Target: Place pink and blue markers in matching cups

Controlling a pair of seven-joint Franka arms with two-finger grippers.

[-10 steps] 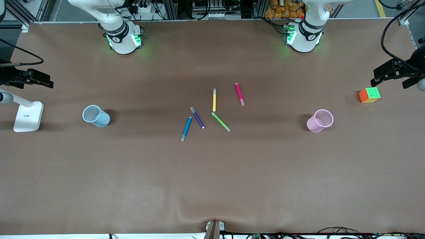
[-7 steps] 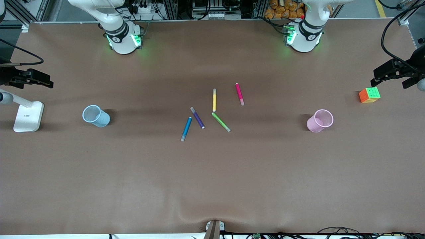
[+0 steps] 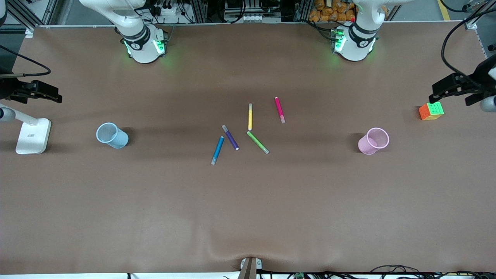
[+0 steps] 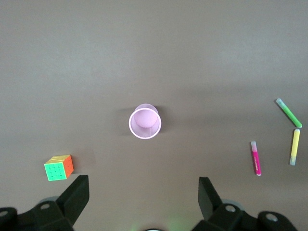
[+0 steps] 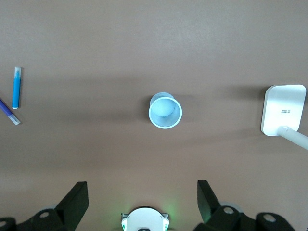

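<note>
The pink marker [image 3: 279, 110] lies flat on the brown surface [image 3: 248, 217] near its middle, its long axis running almost straight toward the front camera, paler end nearer. The blue marker [image 3: 217, 150] lies nearer to that camera and toward the right arm's end, tilted slightly, greyish end nearer. Between them are seen a yellow marker [image 3: 250, 116], a green marker [image 3: 258, 142] and a purple marker [image 3: 230, 137], none touching the task's markers.

The pink cup [image 3: 373, 141] stands upright toward the left arm's end, the blue cup [image 3: 111, 135] toward the right arm's end, both well apart from the markers.

The left gripper [image 4: 144, 192] is shown high over the pink cup, fingers spread wide and holding nothing; its wrist view takes in the pink marker [image 4: 256, 158] and a colour cube [image 4: 58, 167], but not the blue marker. The right gripper [image 5: 143, 192], likewise wide open and empty, is over the blue cup [image 5: 165, 110]; its wrist view shows the blue marker [image 5: 17, 87] together with a white stand base [image 5: 282, 109].
</note>
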